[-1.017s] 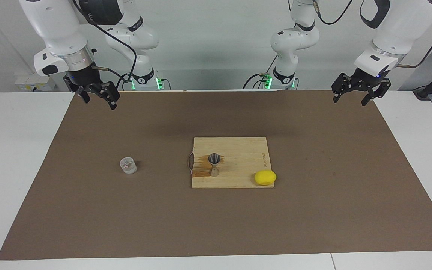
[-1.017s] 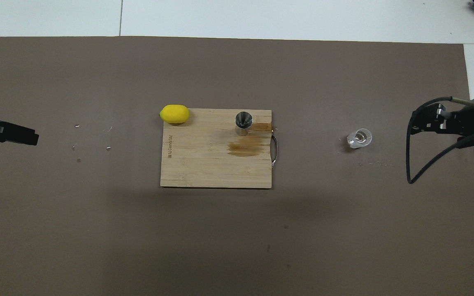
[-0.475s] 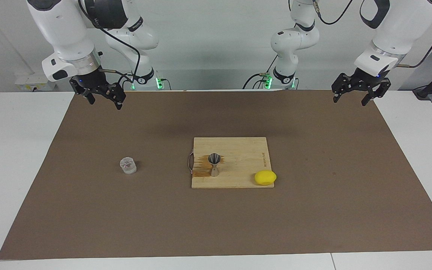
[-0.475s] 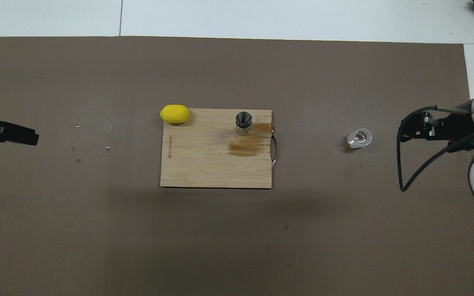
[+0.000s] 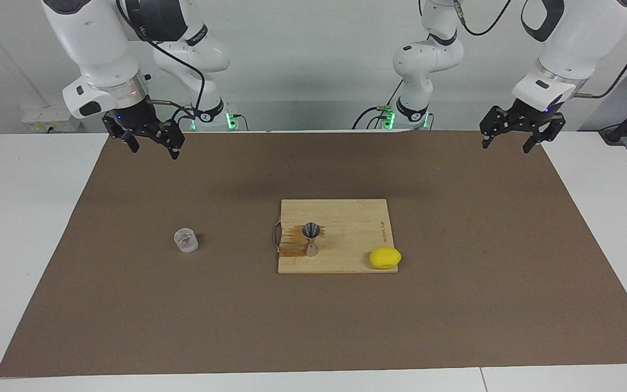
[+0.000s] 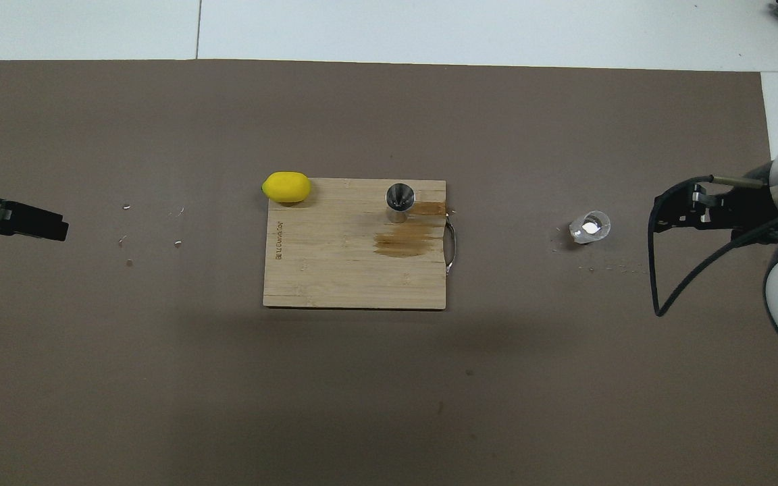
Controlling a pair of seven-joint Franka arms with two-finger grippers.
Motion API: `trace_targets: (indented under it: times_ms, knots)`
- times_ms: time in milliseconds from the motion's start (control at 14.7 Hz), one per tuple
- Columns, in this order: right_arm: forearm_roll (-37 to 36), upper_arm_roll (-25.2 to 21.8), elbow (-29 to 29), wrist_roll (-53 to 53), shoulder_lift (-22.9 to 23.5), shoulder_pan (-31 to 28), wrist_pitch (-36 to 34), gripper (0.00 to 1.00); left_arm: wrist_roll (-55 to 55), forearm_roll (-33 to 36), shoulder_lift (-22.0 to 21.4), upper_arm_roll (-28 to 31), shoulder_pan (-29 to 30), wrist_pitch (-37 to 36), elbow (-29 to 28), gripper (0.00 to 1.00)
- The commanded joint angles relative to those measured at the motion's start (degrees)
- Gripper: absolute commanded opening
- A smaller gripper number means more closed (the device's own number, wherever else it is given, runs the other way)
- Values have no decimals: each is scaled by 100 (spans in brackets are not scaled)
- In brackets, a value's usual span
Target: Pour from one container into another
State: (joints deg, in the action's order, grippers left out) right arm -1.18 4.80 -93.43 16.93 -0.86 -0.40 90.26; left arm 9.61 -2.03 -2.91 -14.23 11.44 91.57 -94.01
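Note:
The clear faceted glass tumbler (image 5: 185, 240) stands upright on the brown mat toward the right arm's end; it also shows in the overhead view (image 6: 590, 227). The silver hourglass jigger (image 5: 311, 239) stands upright on the wooden cutting board (image 5: 351, 218), also seen from overhead (image 6: 400, 200). My right gripper (image 5: 154, 149) is open and empty, raised over the mat's edge by its base; overhead it (image 6: 672, 214) lies beside the tumbler, apart from it. My left gripper (image 5: 506, 146) is open and empty, waiting over the mat's corner at its own end (image 6: 44, 226).
A yellow lemon (image 5: 385, 257) lies at the board's corner farther from the robots, toward the left arm's end (image 6: 286, 187). A brown wet stain (image 6: 406, 241) marks the board (image 6: 335, 270) near its metal handle (image 6: 452, 246). Small water drops dot the mat.
My right gripper has moved a little inward over the mat, toward the tumbler. The left arm has barely shifted. The tumbler and jigger have not moved.

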Motion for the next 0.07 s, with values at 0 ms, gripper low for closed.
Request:
trace_targets:
  times_ms: [0]
  knots:
    - [13,73,-167,-163,-134,-83,80,100,-1156,-253,-166,8,-517,412,-318,100]
